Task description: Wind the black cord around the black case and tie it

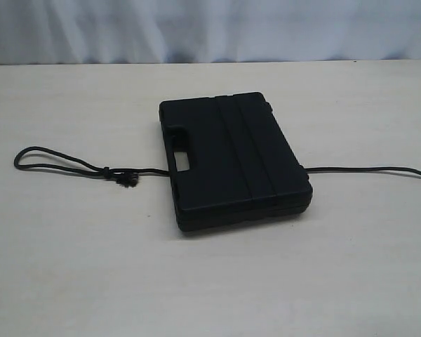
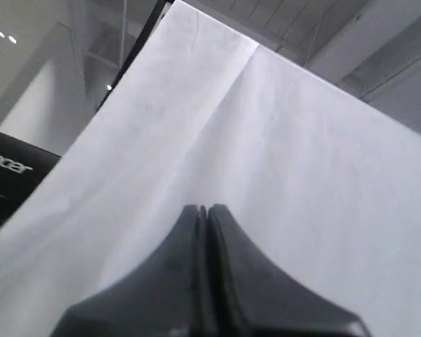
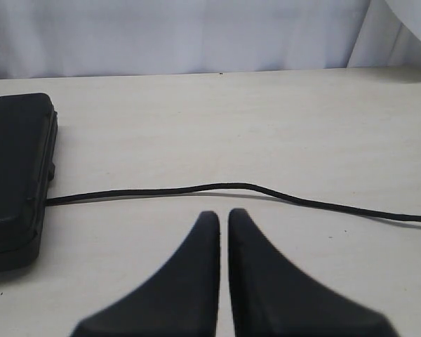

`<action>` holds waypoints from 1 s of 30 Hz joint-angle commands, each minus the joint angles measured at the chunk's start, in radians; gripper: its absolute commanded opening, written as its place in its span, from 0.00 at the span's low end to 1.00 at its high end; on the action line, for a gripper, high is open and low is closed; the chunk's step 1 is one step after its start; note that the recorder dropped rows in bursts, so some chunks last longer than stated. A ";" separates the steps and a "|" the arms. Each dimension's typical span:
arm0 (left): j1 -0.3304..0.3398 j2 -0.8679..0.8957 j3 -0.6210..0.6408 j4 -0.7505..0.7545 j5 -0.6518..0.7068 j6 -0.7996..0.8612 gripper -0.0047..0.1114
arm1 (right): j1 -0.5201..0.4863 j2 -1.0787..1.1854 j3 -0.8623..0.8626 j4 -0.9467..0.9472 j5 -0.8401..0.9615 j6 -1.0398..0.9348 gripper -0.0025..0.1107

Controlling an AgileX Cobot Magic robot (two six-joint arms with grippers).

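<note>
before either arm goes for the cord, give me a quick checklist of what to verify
1. Black case flat on the table, lid up: ok.
2. Black cord comes out at both sides of the case: ok.
3. Its knot and loop lie free, left of the case in the exterior view: ok.
4. Right hand open for a grasp: not ok; shut, empty, cord just ahead.
5. Left hand open and facing the cord: not ok; shut, sees mostly white cloth.
6. Cord's right end: cannot tell, runs out of view.
</note>
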 commanded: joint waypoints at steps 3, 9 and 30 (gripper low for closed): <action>0.000 -0.001 -0.020 0.016 -0.021 -0.254 0.04 | -0.005 -0.002 0.001 0.008 -0.004 0.001 0.06; 0.000 0.278 -0.277 0.095 0.103 -0.168 0.04 | -0.005 -0.002 0.001 0.008 -0.004 0.001 0.06; -0.322 1.642 -0.954 0.445 0.996 0.028 0.04 | -0.005 -0.002 0.001 0.008 -0.004 0.001 0.06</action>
